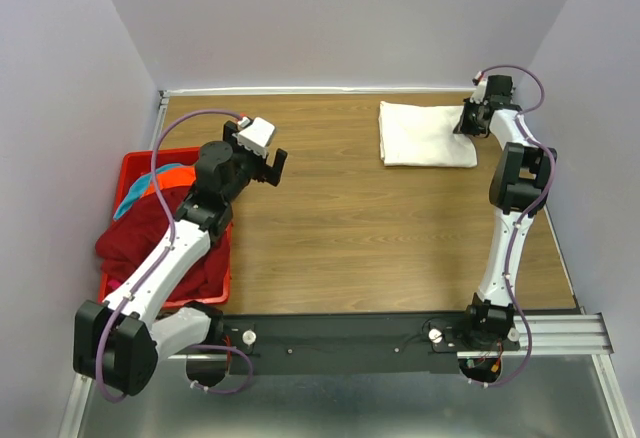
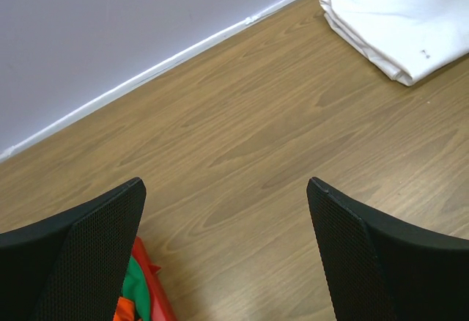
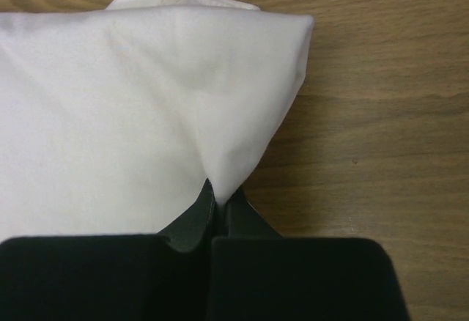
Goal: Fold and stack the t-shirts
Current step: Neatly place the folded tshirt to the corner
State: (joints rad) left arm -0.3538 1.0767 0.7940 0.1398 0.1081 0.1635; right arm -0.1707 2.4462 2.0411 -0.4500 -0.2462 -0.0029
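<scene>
On the wooden table (image 1: 340, 228), my right pincer (image 3: 218, 205) pinches one edge of the folded white t-shirt (image 1: 425, 133) at the far right. My left pincer (image 2: 226, 193) hangs spread wide beside the red basket (image 1: 135, 161) of coloured t-shirts (image 1: 125, 248).

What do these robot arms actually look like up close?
The left arm and right arm are white tubes with bulky black joints, a thin purple cable looping along each. The left gripper and right gripper have flat black fingers.
</scene>
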